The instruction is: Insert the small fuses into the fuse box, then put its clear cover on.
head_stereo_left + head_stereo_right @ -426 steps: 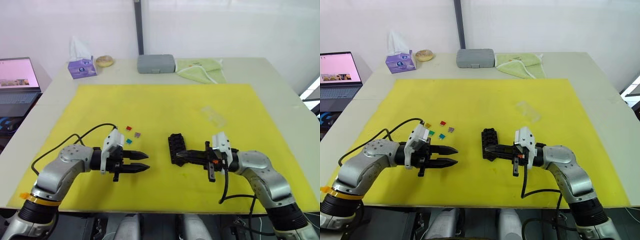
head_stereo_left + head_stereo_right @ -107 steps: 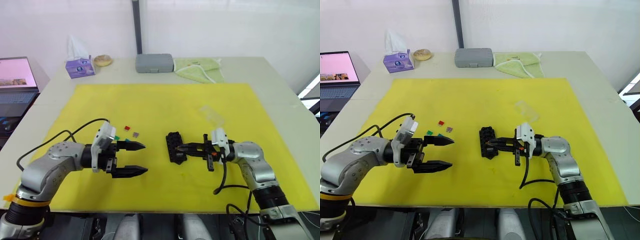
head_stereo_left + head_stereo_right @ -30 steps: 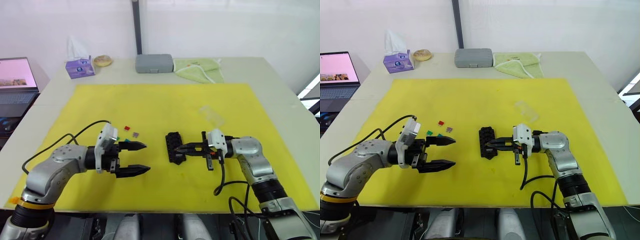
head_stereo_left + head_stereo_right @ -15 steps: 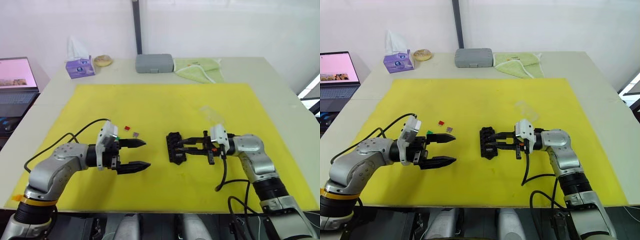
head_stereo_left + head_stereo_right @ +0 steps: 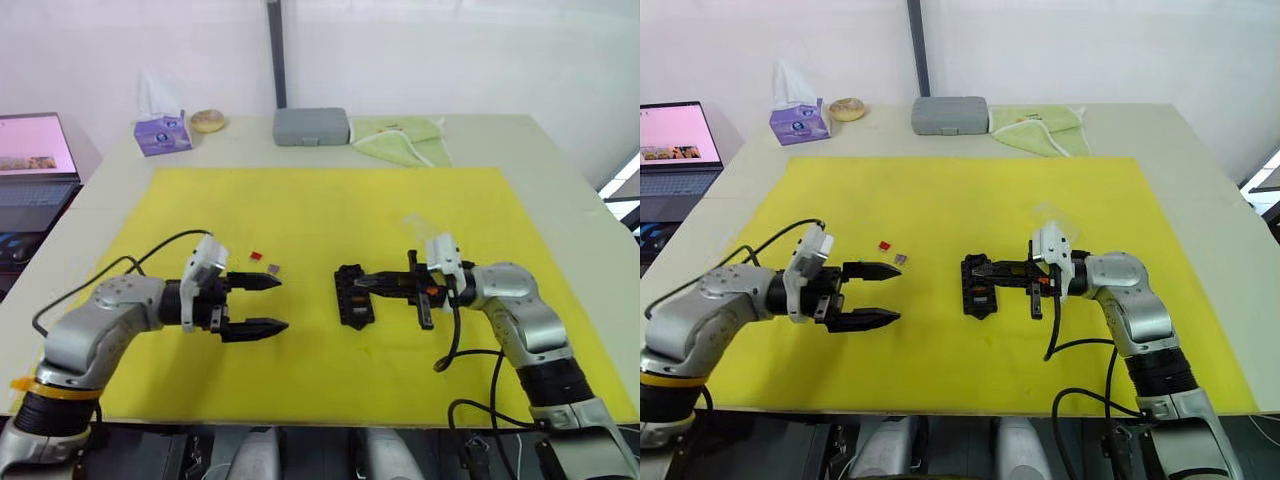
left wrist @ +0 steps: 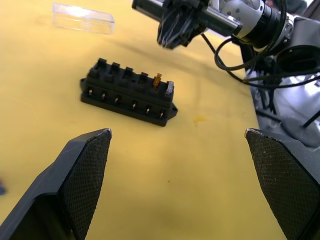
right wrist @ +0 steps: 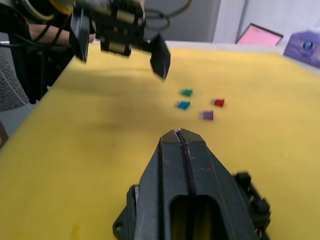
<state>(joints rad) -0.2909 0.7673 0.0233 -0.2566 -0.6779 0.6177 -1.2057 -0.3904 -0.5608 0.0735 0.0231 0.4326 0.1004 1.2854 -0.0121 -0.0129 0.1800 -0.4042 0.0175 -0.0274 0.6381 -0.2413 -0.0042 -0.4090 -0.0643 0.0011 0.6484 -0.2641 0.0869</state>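
Starting on the left: the left gripper point(image 5: 876, 294) hovers low over the yellow mat point(image 5: 940, 200) with its two black fingers spread wide apart, holding nothing and touching nothing. Just past its fingertips sit a few of the small fuses point(image 5: 892, 251). From the head views I can make out a red one point(image 5: 883, 244) and a greyish one point(image 5: 900, 258), and the right wrist view adds a green one point(image 7: 186, 92) and a blue one point(image 7: 183, 105), all lying loose and flat on the mat in a tight little cluster, not touching each other.

Near the middle of the mat is the fuse box point(image 5: 352, 294), a small black block with bumpy edges lying flat, well apart from the left gripper. In the left wrist view it has two small fuses already standing in slots at one end, a yellowish-brown one and a clear greyish one; the other slots look open.

The right gripper point(image 5: 984, 268) has its fingers pressed together with nothing between them, tips right over the fuse box. Can't tell if they're actually touching it.

The clear cover point(image 5: 1049, 213) lies flat on the mat beyond the right gripper, faint and see-through, apart from the box.

At the far edge of the surface point(image 5: 1160, 130) sit a grey case point(image 5: 950, 115) and a green cloth point(image 5: 1042, 126).
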